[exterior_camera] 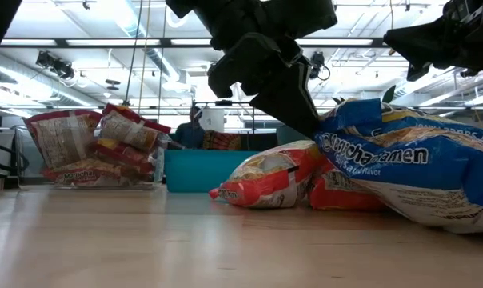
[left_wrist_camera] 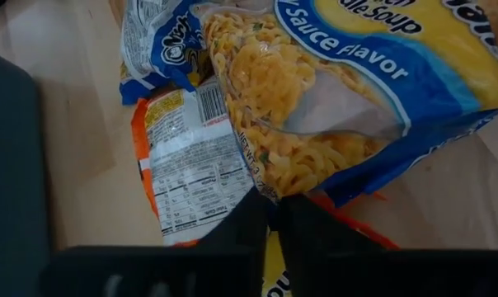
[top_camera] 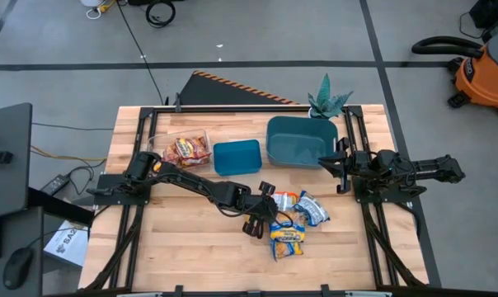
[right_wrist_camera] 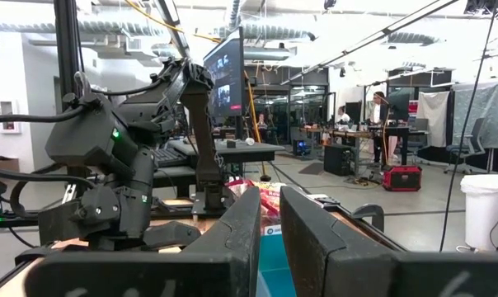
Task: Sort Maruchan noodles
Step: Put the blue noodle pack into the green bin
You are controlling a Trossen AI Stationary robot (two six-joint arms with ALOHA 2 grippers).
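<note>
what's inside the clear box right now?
The clear box holds several red packets, stacked against one another. How many there are, and what lies beneath them, cannot be seen. Neither teal bin's inside shows any packet.

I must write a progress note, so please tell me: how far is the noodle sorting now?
Done: several red packets lie in the clear box. In hand: the left pincer is down at the pile, fingers nearly together at a blue packet; a firm hold is not clear. Left: the mixed pile on the table, while the two teal bins look empty. The right pincer waits by the larger bin.
</note>
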